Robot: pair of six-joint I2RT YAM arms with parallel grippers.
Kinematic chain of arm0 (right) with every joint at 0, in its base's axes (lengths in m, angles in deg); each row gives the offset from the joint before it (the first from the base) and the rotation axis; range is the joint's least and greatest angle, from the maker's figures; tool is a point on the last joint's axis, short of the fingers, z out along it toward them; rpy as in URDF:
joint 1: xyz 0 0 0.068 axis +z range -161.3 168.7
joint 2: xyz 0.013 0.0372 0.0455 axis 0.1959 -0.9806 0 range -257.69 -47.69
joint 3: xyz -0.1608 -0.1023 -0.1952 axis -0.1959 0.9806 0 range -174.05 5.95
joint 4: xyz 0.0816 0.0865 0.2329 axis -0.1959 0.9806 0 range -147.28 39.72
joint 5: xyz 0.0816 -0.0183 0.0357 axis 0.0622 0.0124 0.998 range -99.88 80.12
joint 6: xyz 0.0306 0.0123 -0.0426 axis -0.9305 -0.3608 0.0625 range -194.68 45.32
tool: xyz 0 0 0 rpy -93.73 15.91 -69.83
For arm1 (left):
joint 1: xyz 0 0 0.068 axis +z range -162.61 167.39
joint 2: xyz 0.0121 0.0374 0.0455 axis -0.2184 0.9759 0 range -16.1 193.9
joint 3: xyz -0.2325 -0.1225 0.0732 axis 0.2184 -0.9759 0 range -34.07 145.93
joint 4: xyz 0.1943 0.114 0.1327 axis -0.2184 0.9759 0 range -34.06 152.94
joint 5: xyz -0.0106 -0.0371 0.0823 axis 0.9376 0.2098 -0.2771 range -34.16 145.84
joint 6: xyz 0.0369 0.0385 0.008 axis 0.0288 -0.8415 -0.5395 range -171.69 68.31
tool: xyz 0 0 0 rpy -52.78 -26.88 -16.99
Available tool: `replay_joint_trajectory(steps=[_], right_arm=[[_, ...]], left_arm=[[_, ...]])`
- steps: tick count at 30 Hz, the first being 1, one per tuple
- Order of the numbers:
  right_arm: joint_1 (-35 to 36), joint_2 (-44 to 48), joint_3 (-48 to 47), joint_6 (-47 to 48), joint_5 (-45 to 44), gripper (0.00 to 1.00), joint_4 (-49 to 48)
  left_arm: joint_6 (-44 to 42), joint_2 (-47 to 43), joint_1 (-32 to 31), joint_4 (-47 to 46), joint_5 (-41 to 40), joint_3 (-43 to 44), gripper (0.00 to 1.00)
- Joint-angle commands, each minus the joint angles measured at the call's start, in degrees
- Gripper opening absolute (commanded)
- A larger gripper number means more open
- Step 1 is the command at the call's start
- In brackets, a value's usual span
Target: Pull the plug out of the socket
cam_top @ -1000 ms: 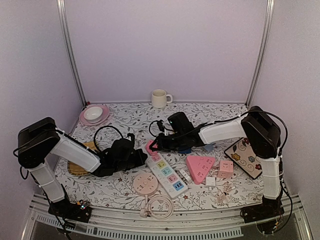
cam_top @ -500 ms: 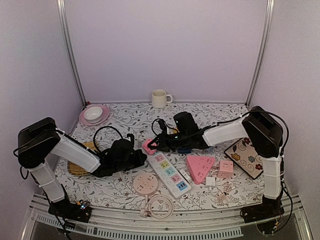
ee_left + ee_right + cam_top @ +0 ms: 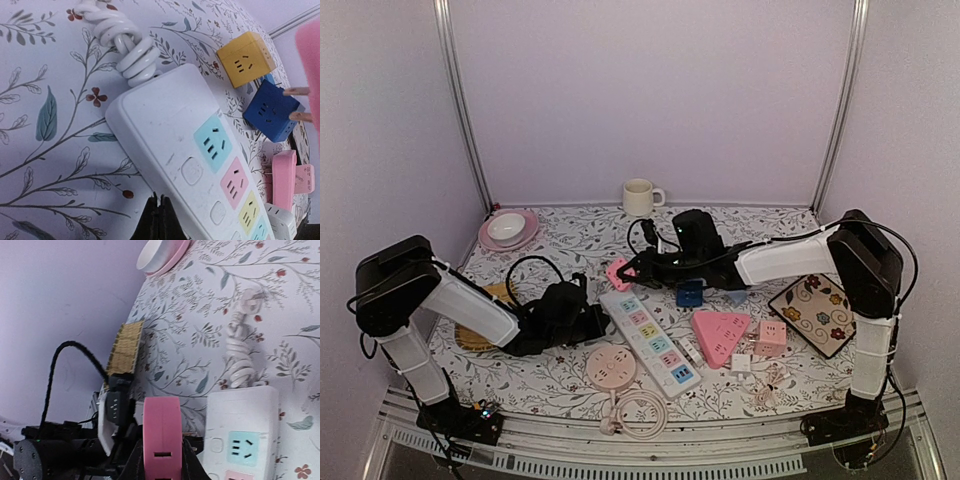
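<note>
Right gripper (image 3: 628, 268) is clamped on the pink plug (image 3: 617, 272), which hangs clear above the far end of the white power strip (image 3: 650, 340) with its prongs exposed. Left gripper (image 3: 592, 318) is fully closed and empty, its tips against the strip's left edge. A blue cube adapter (image 3: 689, 293) sits to the right of the plug.

The plug (image 3: 618, 272) hangs by the power strip's (image 3: 650, 338) far end; mug (image 3: 640, 197) behind, round socket (image 3: 610, 367) left, triangular socket (image 3: 720, 335) right.
</note>
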Motion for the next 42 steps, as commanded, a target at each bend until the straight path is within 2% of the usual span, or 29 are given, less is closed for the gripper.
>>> replay_joint_trajectory(steps=[1,5,8,11,14,23,30,35,42], right_arm=[[-0.5,3.3,-1.8,9.2,-18.3,0.07,14.3],[-0.5,3.6,-2.3,13.3,-26.9,0.12,19.9],[-0.5,3.4,-2.3,14.9,-29.5,0.15,21.6],[-0.5,3.1,-2.4,15.4,-30.3,0.18,22.0],[-0.5,2.8,-2.5,15.5,-30.5,0.28,22.3],[0.6,4.9,-2.3,16.0,-30.0,0.45,23.0],[1.9,9.9,-1.0,16.8,-31.1,0.64,23.7],[2.0,14.6,1.9,17.0,-32.0,0.83,23.7],[2.0,22.9,8.7,16.9,-35.1,0.99,23.3]], left_arm=[[-1.4,-1.9,0.1,0.1,-0.4,-1.3,0.0],[-3.4,-2.9,-0.6,-1.0,-0.2,-0.8,0.0],[-5.3,-3.3,-1.5,-0.8,-0.3,0.1,0.01],[-6.8,-3.9,-2.2,-0.8,-0.4,0.7,0.01],[-8.0,-4.6,-2.6,-0.3,-0.5,1.3,0.02],[-9.0,-6.8,-3.3,1.7,-1.7,1.2,0.03],[-10.9,-10.7,-3.4,5.8,-4.2,1.9,0.07],[-12.3,-14.7,-3.4,8.7,-5.8,2.0,0.11],[-13.4,-22.8,-3.3,12.8,-6.7,-1.0,0.19]])
